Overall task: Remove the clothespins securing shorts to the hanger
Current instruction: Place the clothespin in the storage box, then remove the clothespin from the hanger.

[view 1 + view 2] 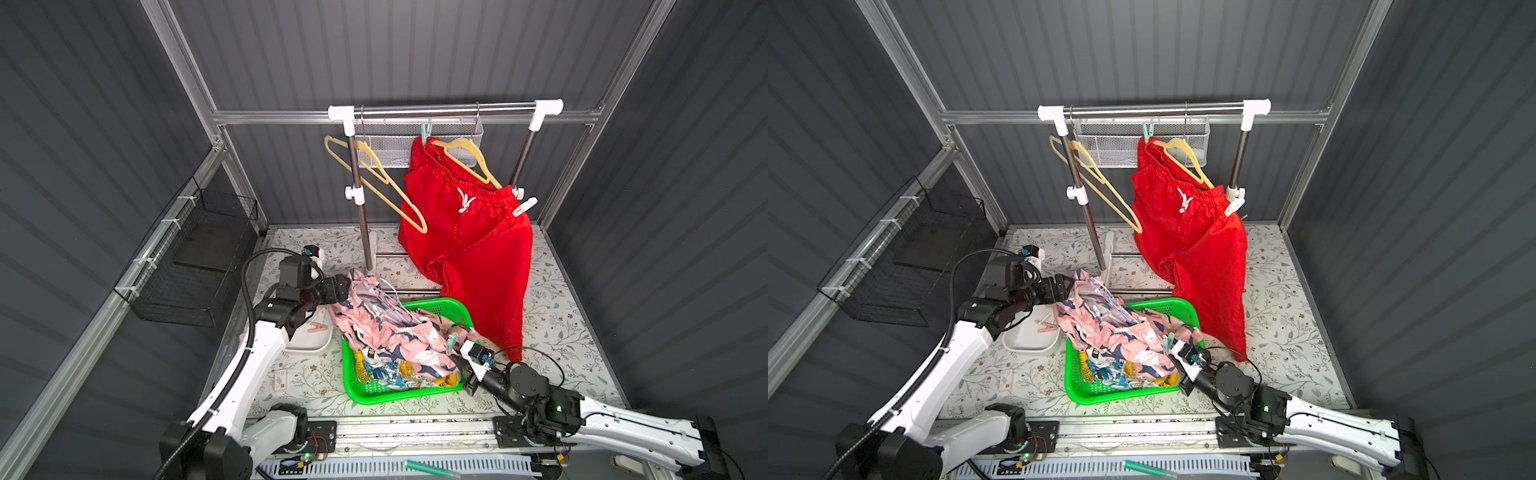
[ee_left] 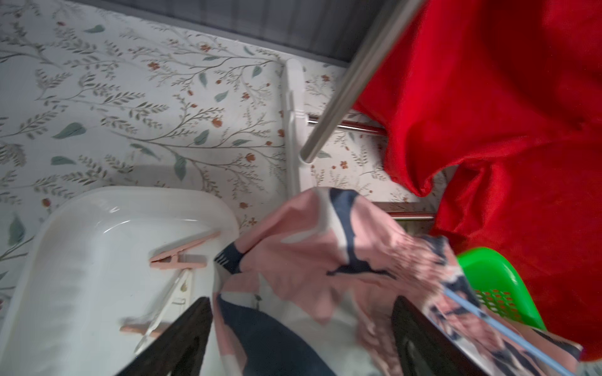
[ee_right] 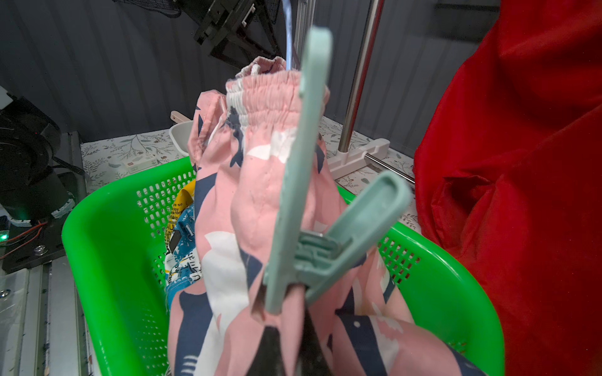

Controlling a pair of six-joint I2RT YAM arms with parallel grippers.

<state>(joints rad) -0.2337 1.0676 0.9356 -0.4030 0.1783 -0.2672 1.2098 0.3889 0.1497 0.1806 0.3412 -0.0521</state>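
The pink bird-print shorts (image 1: 390, 336) lie crumpled over the green basket (image 1: 374, 395) with a thin blue hanger (image 1: 395, 303) in their waistband. A mint clothespin (image 3: 299, 182) is clipped on their waistband. My right gripper (image 3: 290, 328) is shut on the pink fabric just below that pin. My left gripper (image 2: 301, 306) stands open at the shorts' other end, with fabric lying between its wide fingers. The red shorts (image 1: 465, 232) hang on a yellow hanger (image 1: 469, 156), pinned by a mint clothespin (image 1: 426, 134) and a white clothespin (image 1: 524, 206).
A white tray (image 2: 65, 260) beside the left gripper holds pink clothespins (image 2: 182, 255) and a white one. White shorts with yellow-blue print (image 1: 386, 372) lie in the basket. An empty yellow hanger hangs on the rack, whose steel post (image 1: 363, 232) stands behind the basket.
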